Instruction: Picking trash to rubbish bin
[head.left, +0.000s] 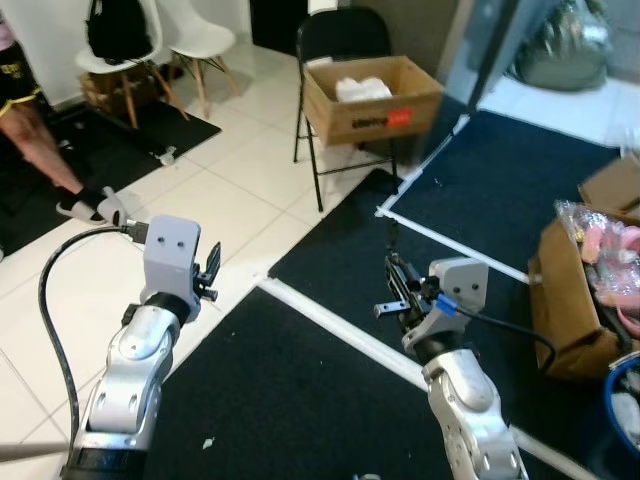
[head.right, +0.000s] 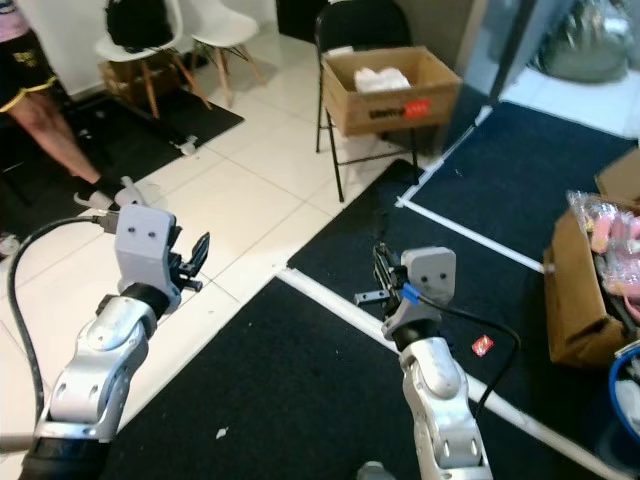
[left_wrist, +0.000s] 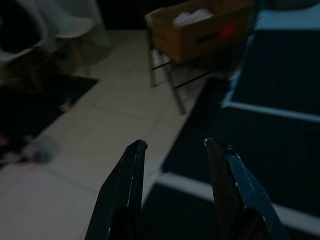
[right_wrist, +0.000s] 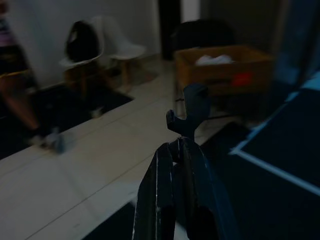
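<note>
A small red wrapper (head.right: 482, 346) lies on the dark carpet just right of my right forearm. A tiny white scrap (head.left: 207, 441) lies on the carpet near my left arm. My left gripper (head.left: 210, 270) is raised over the edge between the white tiles and the carpet. It is open, and its fingers (left_wrist: 131, 170) hold nothing. My right gripper (head.left: 394, 272) hovers above the dark carpet. Its fingers (right_wrist: 172, 185) are pressed together and shut, with a small dark object held between their tips. A blue round rim (head.left: 617, 398), possibly a bin, shows at the far right edge.
A black folding chair (head.left: 340, 40) ahead carries a cardboard box (head.left: 372, 100) with white stuff inside. At the right stands a brown box (head.left: 570, 300) of pink packaging. White chairs (head.left: 200, 40) and a person's legs (head.left: 40, 140) are at the far left. White tape lines (head.left: 330, 325) cross the carpet.
</note>
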